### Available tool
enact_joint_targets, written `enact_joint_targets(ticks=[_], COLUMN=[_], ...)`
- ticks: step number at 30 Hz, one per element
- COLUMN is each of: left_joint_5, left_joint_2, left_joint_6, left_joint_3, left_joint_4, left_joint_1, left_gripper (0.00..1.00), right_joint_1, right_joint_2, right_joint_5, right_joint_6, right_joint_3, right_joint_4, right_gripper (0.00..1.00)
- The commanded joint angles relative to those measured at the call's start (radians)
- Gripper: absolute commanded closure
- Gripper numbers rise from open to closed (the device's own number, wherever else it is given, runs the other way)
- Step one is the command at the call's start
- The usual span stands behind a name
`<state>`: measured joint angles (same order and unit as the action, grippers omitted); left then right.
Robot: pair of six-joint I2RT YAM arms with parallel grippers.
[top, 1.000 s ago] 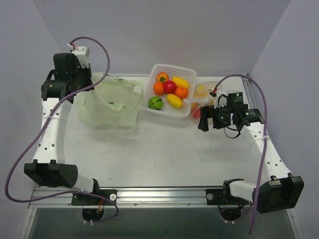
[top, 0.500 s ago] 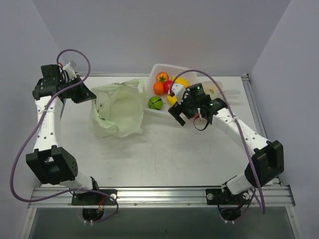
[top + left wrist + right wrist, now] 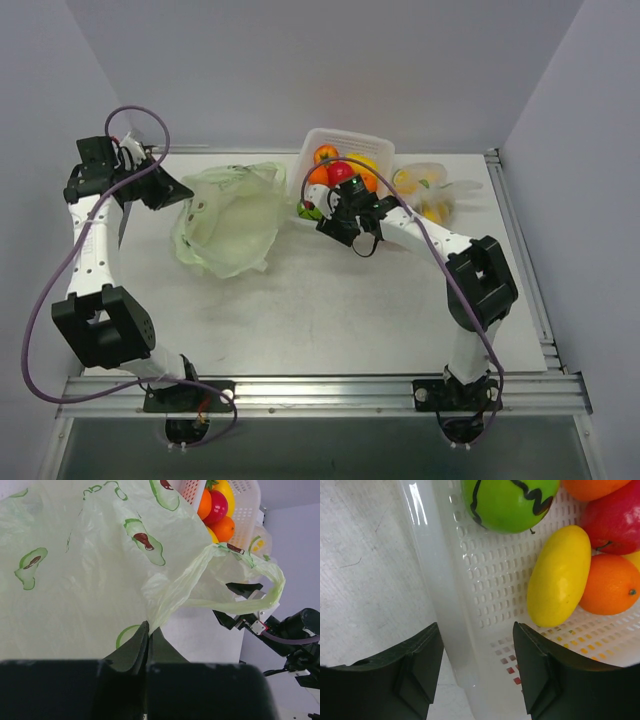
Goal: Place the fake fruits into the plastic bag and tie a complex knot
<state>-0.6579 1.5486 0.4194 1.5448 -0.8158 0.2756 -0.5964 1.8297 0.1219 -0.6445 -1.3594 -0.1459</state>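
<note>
The pale green avocado-print plastic bag [image 3: 228,220] lies left of centre; it also fills the left wrist view [image 3: 85,565]. My left gripper [image 3: 148,629] is shut on the bag's edge, near its loop handle [image 3: 235,580]; it shows in the top view [image 3: 178,189]. The fake fruits sit in a white slotted basket [image 3: 378,143]: a green one [image 3: 507,502], a yellow lemon [image 3: 557,575], an orange [image 3: 610,582], a red apple [image 3: 615,520]. My right gripper [image 3: 477,645] is open, its jaws straddling the basket's near wall [image 3: 445,605]; it shows in the top view [image 3: 325,215].
A clear bag [image 3: 430,190] holding yellow fruit lies right of the basket. The table's back edge runs just behind the basket and bag. The right arm stretches across the table's middle right.
My right arm has swung left from the clear bag to the basket's near-left wall. My left gripper has lowered the avocado bag's edge, shifting and reshaping the bag.
</note>
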Motion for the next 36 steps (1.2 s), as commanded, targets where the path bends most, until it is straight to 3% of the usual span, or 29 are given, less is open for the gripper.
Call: enact_joint_targets(ticks=[1, 4, 6, 7, 15, 20, 25, 28, 29, 31, 32, 36], left_joint_5=[-0.042, -0.062, -0.077, -0.081, -0.178, -0.192, -0.215, -0.22, -0.22, -0.218, -0.218, -0.218], left_joint_2=[-0.005, -0.005, -0.007, -0.01, -0.015, -0.025, -0.038, -0.045, -0.048, -0.054, -0.056, -0.064], left_joint_6=[0.047, 0.081, 0.111, 0.123, 0.306, 0.343, 0.369, 0.371, 0.369, 0.368, 0.367, 0.38], left_joint_3=[0.006, -0.002, -0.009, -0.012, -0.084, -0.127, -0.166, -0.183, -0.186, -0.19, -0.192, -0.21], left_joint_4=[0.059, 0.075, 0.086, 0.095, 0.188, 0.21, 0.234, 0.236, 0.236, 0.237, 0.239, 0.259], left_joint_1=[0.019, 0.02, 0.022, 0.023, 0.069, 0.071, 0.073, 0.073, 0.073, 0.074, 0.073, 0.073], left_gripper=[1.0, 1.0, 1.0, 1.0, 1.0, 1.0, 1.0, 1.0, 1.0, 1.0, 1.0, 1.0], right_joint_1=[0.001, 0.003, 0.003, 0.003, 0.0, -0.006, -0.072, -0.127, -0.14, -0.146, -0.148, -0.102], right_joint_2=[-0.007, -0.032, -0.061, -0.091, -0.349, -0.461, -0.54, -0.549, -0.549, -0.547, -0.547, -0.544], right_joint_5=[0.042, 0.076, 0.093, 0.09, 0.203, 0.327, 0.317, 0.254, 0.23, 0.223, 0.232, 0.283], right_joint_6=[-0.052, -0.064, -0.063, -0.044, -0.003, -0.105, -0.268, -0.285, -0.259, -0.137, -0.088, 0.148], right_joint_3=[-0.026, 0.005, 0.057, 0.071, 0.25, 0.339, 0.428, 0.464, 0.461, 0.387, 0.35, 0.174], right_joint_4=[-0.053, -0.124, -0.135, -0.147, -0.211, -0.334, -0.431, -0.439, -0.439, -0.464, -0.478, -0.459], right_gripper=[0.45, 0.63, 0.91, 1.0, 1.0, 1.0, 1.0, 0.91, 0.76, 0.57, 0.15, 0.13])
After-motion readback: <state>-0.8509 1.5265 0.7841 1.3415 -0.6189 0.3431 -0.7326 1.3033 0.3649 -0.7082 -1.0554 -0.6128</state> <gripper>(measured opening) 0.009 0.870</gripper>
